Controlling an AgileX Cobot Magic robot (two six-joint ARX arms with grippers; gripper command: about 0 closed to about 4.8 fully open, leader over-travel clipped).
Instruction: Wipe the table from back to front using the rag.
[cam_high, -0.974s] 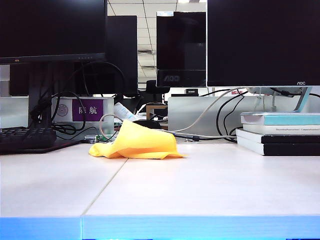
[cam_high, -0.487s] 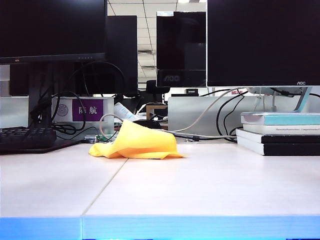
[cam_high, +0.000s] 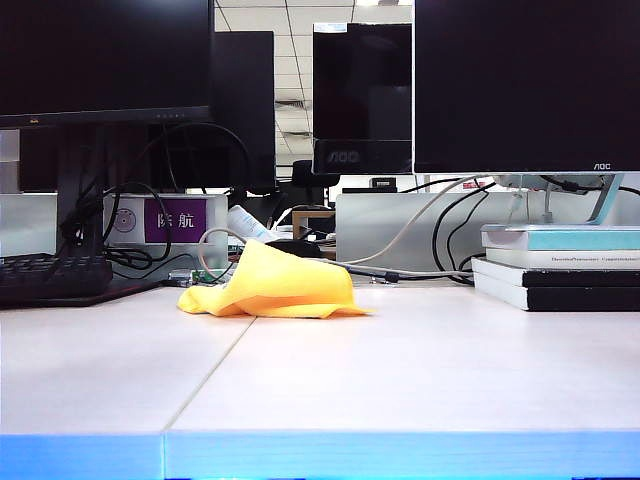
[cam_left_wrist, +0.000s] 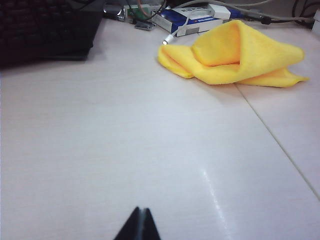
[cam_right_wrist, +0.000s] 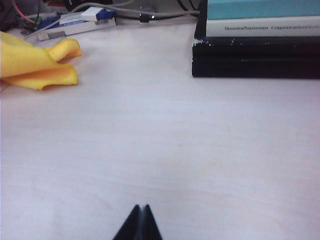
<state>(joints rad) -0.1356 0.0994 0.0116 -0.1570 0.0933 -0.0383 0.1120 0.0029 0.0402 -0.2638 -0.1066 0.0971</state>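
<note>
Lying bunched at the back of the table (cam_high: 400, 370), beside loose cables (cam_high: 420, 270), the rag (cam_high: 275, 285) is untouched. Left gripper (cam_left_wrist: 139, 227) and right gripper (cam_right_wrist: 139, 225) are clenched, empty, low near the front. Risk: snagging cables when grasping.

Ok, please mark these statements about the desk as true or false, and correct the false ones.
1. The rag lies crumpled at the back of the table, near the cables. True.
2. The left gripper holds the rag. False: its fingers are shut on nothing, well short of the rag.
3. A stack of books stands at the right of the table. True.
4. The right gripper is open wide. False: it is shut, above bare table.
5. The rag is spread flat. False: it is folded into a heap.
</note>
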